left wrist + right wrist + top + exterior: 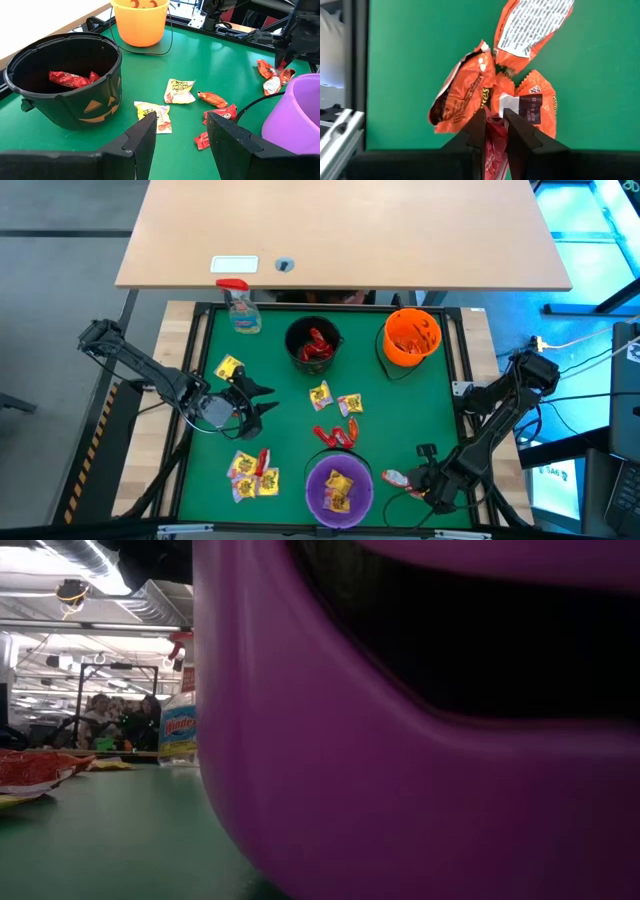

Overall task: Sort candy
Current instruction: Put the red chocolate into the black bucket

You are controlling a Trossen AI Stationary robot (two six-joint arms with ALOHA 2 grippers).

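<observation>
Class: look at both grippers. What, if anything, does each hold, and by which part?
The right gripper pinches a crinkly red candy packet by its edge, beside orange packets. The left gripper stands open, holding nothing.

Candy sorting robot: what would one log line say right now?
right gripper: shut on red crinkly candy packet, beside purple plastic bowl | left gripper: open, above green mat

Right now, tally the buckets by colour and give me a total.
Black bucket: 1
Orange bucket: 1
Purple bucket: 1
Total: 3
</observation>
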